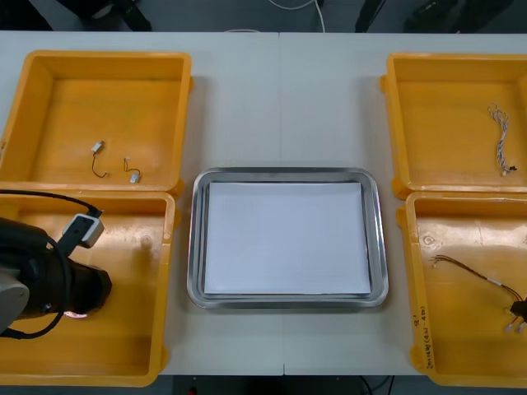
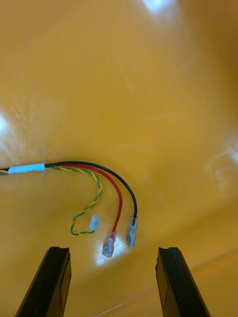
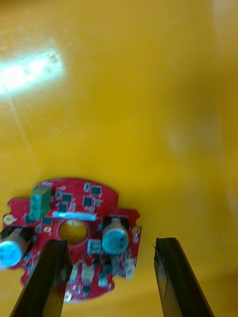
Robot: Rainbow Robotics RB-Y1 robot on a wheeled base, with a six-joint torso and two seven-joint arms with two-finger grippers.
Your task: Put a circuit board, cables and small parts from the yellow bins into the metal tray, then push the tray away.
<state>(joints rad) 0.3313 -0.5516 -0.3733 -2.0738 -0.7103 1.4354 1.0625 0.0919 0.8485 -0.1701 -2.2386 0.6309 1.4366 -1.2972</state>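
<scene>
My left arm (image 1: 45, 280) reaches down into the near left yellow bin (image 1: 123, 354). In the left wrist view a round red circuit board (image 3: 74, 228) lies flat on the bin floor. My left gripper (image 3: 111, 280) is open just above it, one finger over the board's edge and the other beside it. My right gripper (image 2: 113, 282) is open in the near right bin (image 1: 428, 329), low over the terminal ends of a red, black and yellow cable (image 2: 116, 198). That cable (image 1: 473, 276) runs across the bin floor. The metal tray (image 1: 198, 247) is white inside and holds nothing.
The far left bin (image 1: 33, 99) holds two small metal parts (image 1: 99, 148) with short wires. A twisted blue and white cable (image 1: 500, 136) lies in the far right bin (image 1: 412, 123). The tray sits between the bins, with bare table beyond it.
</scene>
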